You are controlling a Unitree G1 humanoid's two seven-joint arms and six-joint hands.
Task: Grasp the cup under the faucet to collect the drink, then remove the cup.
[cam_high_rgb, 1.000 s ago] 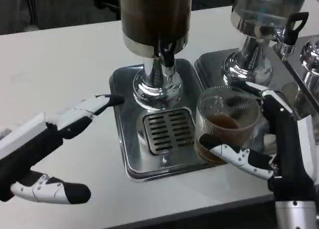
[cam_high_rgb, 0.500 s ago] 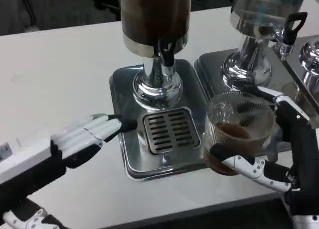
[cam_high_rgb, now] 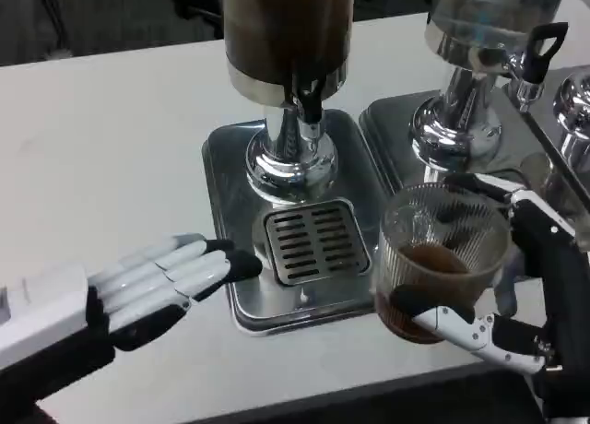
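Observation:
A ribbed clear glass cup [cam_high_rgb: 441,260] with brown drink in its bottom is gripped by my right hand [cam_high_rgb: 516,290], to the right of the drip tray and off the grate. The dispenser's black faucet [cam_high_rgb: 309,100] hangs over the slotted grate [cam_high_rgb: 313,241], with nothing under it. My left hand [cam_high_rgb: 157,281] is held flat in the air with its fingers stretched out; its dark fingertips hover over the left rim of the steel tray [cam_high_rgb: 221,184]. It holds nothing.
The dark drink dispenser [cam_high_rgb: 288,37] stands on a chrome foot at the tray's back. A second chrome dispenser [cam_high_rgb: 475,64] with its own tray stands at the right, close behind the cup. White table stretches out to the left.
My right hand has carried the cup right and toward the table's front edge. My left hand has drawn back from beside the dispenser's foot to the tray's front left rim.

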